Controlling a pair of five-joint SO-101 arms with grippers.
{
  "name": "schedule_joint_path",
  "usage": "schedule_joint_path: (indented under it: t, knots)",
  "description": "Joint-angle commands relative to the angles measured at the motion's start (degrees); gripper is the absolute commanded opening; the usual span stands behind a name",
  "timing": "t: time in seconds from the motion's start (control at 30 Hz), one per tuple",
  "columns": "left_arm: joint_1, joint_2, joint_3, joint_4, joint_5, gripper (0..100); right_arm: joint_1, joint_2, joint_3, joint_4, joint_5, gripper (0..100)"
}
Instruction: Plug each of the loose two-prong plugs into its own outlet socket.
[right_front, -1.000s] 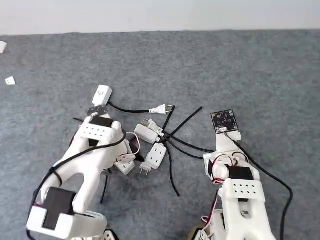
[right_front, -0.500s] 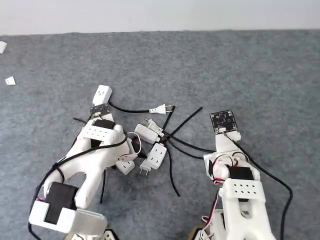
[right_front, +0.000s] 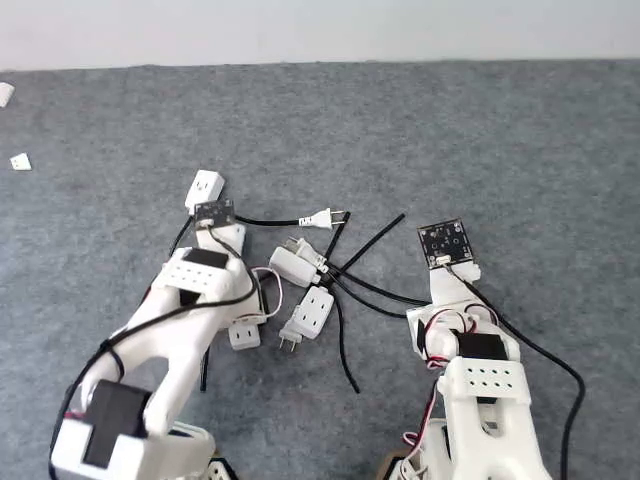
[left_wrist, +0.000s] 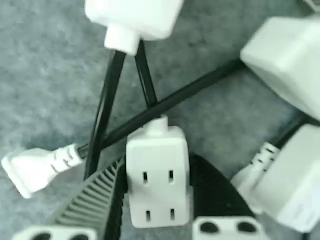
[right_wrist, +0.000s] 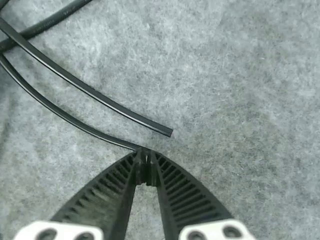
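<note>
Jaws of left gripper (left_wrist: 158, 161) pinch a white outlet socket (left_wrist: 159, 182), one jaw on each side, with the slotted face toward the camera. In the high view that outlet socket (right_front: 245, 334) sits lower left of centre, tucked against the left arm (right_front: 190, 300). A second outlet socket (right_front: 205, 188) lies up and left of it on the grey worktop (right_front: 500, 140). A black lead (right_front: 265, 222) runs from there right to a loose two-prong plug (right_front: 318, 218) near centre. Below that plug is a white adapter block (right_front: 292, 265), then a third outlet socket (right_front: 314, 308). A second two-prong plug (right_front: 289, 340) lies just beside its lower end. Black cables (right_front: 375, 290) cross between the arms. Right gripper (right_wrist: 146, 156) jaws are pressed together. A thin black cable (right_wrist: 65, 115) runs up to the tips; cannot tell if it is nipped. A cut cable end (right_wrist: 169, 133) lies near the tips.
</note>
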Motion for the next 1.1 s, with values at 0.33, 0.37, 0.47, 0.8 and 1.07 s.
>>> schedule_joint_path:
  t: [0.33, 0.37, 0.47, 0.8, 1.07]
  knots:
    - [18.8, -19.0, 6.1, 3.2, -1.1, 1, 0.7, -0.7, -0.5, -1.0, 0.8, 0.9]
    - [19.1, -19.8, 6.3, 3.2, -1.1, 1, 0.7, -0.7, -0.5, -1.0, 0.8, 0.9]
    - [16.3, -22.6, 5.5, 3.3, -1.1, 1, 0.7, -0.7, -0.5, -1.0, 0.8, 0.9]
    - [-1.3, -22.3, -14.5, 9.0, -14.6, 1, 0.7, -0.7, -0.4, -1.0, 0.8, 0.9]
    - [-1.3, -9.5, -25.4, 30.3, -24.4, 1, 0.7, -0.7, -0.4, -1.0, 0.8, 0.9]
